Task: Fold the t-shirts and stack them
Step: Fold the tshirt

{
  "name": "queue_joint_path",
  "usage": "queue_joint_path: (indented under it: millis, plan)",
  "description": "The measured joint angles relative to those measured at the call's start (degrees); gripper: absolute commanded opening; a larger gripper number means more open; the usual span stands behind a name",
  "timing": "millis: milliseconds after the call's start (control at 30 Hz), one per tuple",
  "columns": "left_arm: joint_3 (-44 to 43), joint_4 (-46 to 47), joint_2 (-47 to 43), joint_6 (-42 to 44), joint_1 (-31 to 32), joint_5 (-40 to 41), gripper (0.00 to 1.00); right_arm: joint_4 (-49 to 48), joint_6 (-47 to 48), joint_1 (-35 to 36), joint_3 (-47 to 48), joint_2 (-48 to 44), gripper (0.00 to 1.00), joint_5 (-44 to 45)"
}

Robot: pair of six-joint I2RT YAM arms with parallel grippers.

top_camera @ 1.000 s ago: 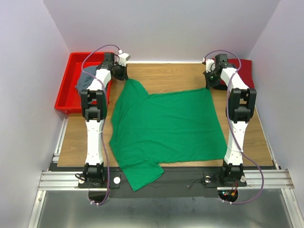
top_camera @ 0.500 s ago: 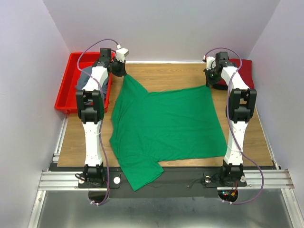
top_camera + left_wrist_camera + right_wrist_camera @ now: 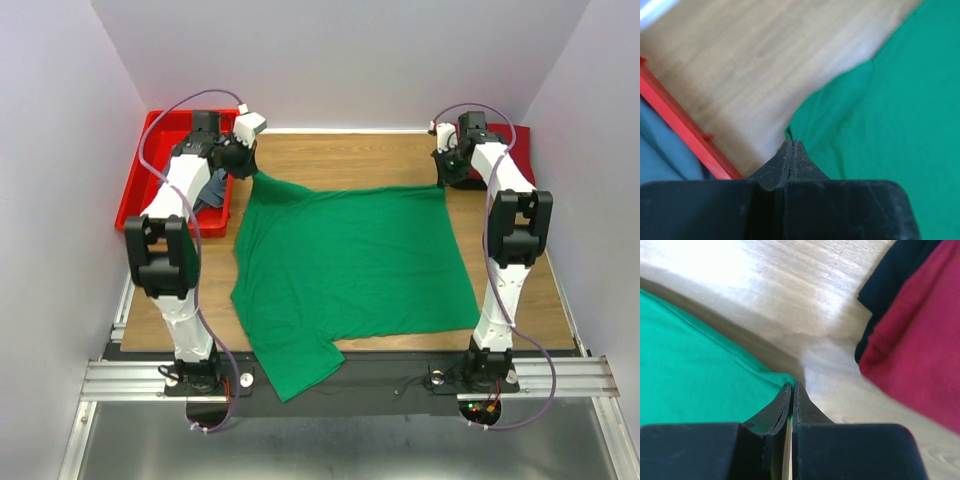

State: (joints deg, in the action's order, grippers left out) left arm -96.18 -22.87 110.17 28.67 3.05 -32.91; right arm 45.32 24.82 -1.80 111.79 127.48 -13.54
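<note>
Green shirt (image 3: 350,260) lies spread flat on the table (image 3: 340,155), with one sleeve reaching over the near edge. Left gripper (image 3: 791,146) has its fingers pressed together on the far left corner of this shirt, just beside the red bin (image 3: 135,195), where a grey-blue shirt (image 3: 660,150) lies. Right gripper (image 3: 791,388) is also closed, pinching the far right corner. Near it, a dark red shirt (image 3: 920,350) touches a black shirt (image 3: 890,275).
</note>
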Motion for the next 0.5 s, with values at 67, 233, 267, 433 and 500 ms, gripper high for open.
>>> queue_joint_path:
  millis: [67, 233, 267, 433, 500]
  plan:
    - [4.37, -0.83, -4.2, 0.98, 0.2, -0.13, 0.0, 0.15, 0.55, -0.07, -1.57, -2.27, 0.01, 0.0]
    - [13.25, -2.82, -13.25, 3.02, 0.63, -0.98, 0.0, -0.28, 2.34, -0.22, -8.0, -9.53, 0.01, -0.02]
    - [14.64, -3.43, -14.97, 3.48, 0.72, -1.22, 0.0, -0.28, 2.67, -0.26, -9.18, -10.6, 0.01, -0.04]
    - [22.38, -7.37, -25.42, 6.25, 2.82, -1.84, 0.0, -0.22, 4.81, -0.74, -15.96, -15.91, 0.01, 0.0]
    - [24.65, -8.59, -29.11, 7.26, 4.66, -1.6, 0.0, -0.26, 5.51, -0.87, -18.95, -17.31, 0.01, 0.0]
